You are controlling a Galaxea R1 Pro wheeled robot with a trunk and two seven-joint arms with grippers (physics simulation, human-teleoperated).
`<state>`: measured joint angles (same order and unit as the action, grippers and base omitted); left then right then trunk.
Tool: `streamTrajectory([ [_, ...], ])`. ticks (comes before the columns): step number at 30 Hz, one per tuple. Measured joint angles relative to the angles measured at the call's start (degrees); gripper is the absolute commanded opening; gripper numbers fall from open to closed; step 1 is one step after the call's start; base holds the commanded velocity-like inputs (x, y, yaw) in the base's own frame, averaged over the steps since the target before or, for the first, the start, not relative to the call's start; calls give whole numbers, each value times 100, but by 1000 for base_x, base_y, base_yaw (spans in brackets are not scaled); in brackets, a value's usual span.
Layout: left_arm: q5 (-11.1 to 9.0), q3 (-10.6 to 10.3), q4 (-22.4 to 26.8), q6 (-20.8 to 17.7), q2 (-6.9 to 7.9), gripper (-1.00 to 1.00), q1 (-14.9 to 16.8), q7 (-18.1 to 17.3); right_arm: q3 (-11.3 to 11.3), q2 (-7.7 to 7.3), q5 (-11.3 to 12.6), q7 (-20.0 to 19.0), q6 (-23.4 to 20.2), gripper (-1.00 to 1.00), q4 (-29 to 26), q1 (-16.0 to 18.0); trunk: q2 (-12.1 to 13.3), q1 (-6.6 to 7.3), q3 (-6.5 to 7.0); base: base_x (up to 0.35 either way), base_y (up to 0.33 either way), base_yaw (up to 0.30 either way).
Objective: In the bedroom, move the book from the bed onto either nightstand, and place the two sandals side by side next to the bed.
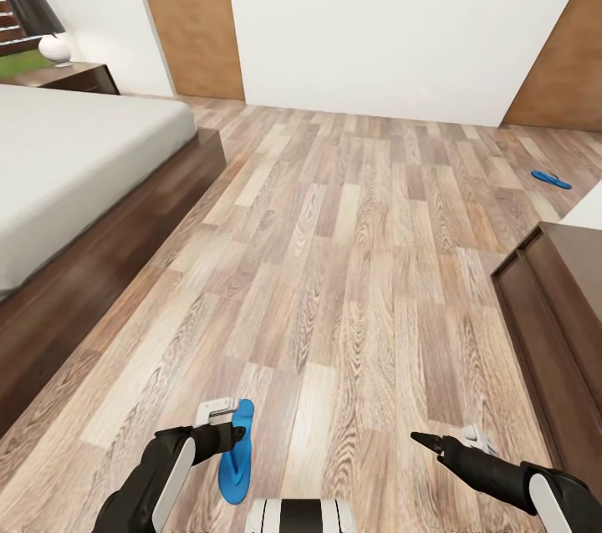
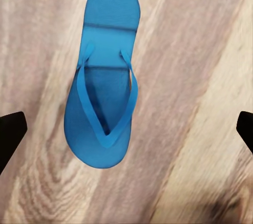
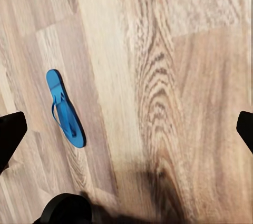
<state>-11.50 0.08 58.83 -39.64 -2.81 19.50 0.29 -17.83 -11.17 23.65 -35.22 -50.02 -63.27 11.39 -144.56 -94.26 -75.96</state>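
The left gripper point(image 2: 126, 129), fingers spread, hangs over one sandal point(image 1: 237, 449) well away from the bed point(image 1: 75, 157); next comes lowering and closing. The right gripper point(image 3: 126, 129) is spread too.

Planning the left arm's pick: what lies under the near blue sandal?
The near sandal lies flat, straps up, on bare wood-plank floor, below the open left end effector. Whatever its sole covers is hidden.

Two blue sandals, one near point(image 1: 237, 451) and one far point(image 1: 551, 180), one big bed point(image 1: 75, 157), one nightstand point(image 1: 75, 78), one lamp point(image 1: 43, 22), two brown doors, two robot arms, each with one claw, left point(image 1: 236, 434) and right point(image 1: 418, 439)
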Motion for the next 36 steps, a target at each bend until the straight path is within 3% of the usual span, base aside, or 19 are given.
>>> streamTrajectory([
  [30, -15, -2, 0, 0, -2, 100, 0, -20, 0, 0, 0, 0, 0, 100, 0, 0, -40, -77, -665, 0, 0, 0],
  [36, -37, 5, 0, 0, 8, 100, 0, -36, 0, 0, 2, 0, 0, 100, 0, 0, -41, -77, -666, 0, 0, 0],
])
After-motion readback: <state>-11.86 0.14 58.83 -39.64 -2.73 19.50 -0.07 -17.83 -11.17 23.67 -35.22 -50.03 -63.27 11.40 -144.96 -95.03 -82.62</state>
